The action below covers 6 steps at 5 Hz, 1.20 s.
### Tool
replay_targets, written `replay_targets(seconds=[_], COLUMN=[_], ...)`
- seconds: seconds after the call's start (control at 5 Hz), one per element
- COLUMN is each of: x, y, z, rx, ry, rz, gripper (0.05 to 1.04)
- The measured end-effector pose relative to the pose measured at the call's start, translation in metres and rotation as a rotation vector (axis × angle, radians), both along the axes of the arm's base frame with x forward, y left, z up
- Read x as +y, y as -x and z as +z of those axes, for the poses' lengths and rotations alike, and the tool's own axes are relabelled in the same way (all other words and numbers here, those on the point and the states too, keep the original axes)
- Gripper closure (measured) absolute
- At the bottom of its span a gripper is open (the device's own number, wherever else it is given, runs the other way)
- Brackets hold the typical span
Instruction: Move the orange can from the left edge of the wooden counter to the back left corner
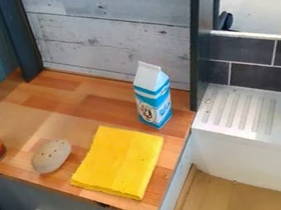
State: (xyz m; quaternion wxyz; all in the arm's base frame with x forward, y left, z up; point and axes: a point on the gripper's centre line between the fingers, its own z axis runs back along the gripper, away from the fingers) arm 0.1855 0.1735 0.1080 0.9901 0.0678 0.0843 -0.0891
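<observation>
The wooden counter holds a yellow cloth between a potato-like lump and a carton. The gripper is open, but I can't tell their side of it. A bump could topple the tall carton, or roll the rounded lump off the front edge.

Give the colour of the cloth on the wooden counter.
The cloth is yellow, best seen in the camera view.

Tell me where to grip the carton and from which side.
Grip the carton across opposite flat sides, just below its sloped top, probably coming straight down from above: it stands upright, narrow ridge uppermost, with nothing resting on it.
</observation>
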Motion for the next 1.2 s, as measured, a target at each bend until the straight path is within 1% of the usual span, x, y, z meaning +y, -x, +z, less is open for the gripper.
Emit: replay_targets(seconds=[0.2,0.4,0.6,0.8,1.0,1.2], x=[-0.002,0.011,0.022,0.026,0.027,0.034], y=[0.001,-0.004,0.001,-0.002,-0.007,-0.017], z=[-0.007,-0.025,-0.040,-0.052,-0.057,-0.058], rx=[0.020,0.028,0.065,0.084,0.065,0.016], ry=[0.023,0.106,0.105,0.115,0.119,0.094], rz=[0.002,0.076,0.127,0.134,0.125,0.119], gripper=[0.083,0.083,0.083,0.083,0.083,0.083])
